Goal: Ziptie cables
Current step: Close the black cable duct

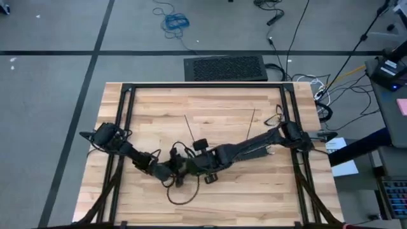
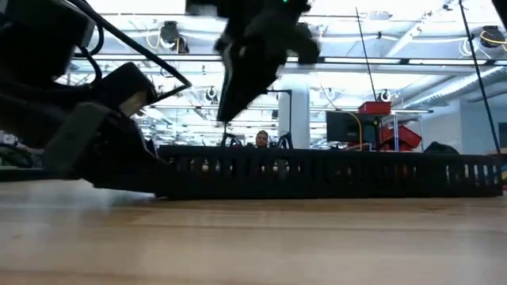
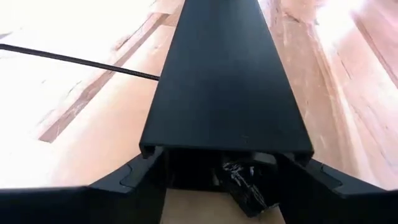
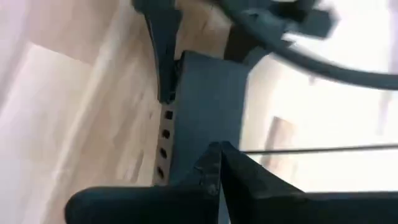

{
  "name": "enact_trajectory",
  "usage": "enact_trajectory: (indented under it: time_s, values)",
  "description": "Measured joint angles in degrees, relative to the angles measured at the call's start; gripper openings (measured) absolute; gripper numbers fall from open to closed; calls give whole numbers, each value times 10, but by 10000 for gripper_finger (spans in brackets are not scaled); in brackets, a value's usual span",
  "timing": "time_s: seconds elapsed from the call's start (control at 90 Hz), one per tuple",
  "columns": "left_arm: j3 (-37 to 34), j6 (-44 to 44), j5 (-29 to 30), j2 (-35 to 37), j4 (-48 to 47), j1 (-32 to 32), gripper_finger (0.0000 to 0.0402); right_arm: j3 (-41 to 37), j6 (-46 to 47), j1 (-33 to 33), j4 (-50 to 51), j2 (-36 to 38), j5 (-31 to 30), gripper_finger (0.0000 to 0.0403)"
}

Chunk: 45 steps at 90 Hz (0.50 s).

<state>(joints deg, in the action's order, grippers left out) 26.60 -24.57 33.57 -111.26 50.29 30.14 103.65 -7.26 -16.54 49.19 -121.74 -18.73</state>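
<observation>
Left gripper (image 3: 217,180) clamps black slotted bar (image 3: 227,81) end; right gripper (image 4: 214,171) pinched closed atop it; bare table (image 1: 210,105) toward 12 o'clock

Cables hidden inside black bar (image 3: 227,81); right end effector (image 4: 214,165) blurred

You see two zipties (image 1: 189,129) as thin, dark, straight strips sticking up apart above the tabletop (image 1: 159,108), each angled slightly. The cables (image 3: 244,180) show only as a dark tangle inside the channel's open end.
</observation>
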Motion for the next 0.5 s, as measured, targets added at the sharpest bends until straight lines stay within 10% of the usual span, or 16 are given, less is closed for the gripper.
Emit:
enact_trajectory:
  time_s: [0.5]
  values:
    - [-1, 39, -27, 37, 0, 0, 306, -59, 198, -46, 184, 141, -130, 0]
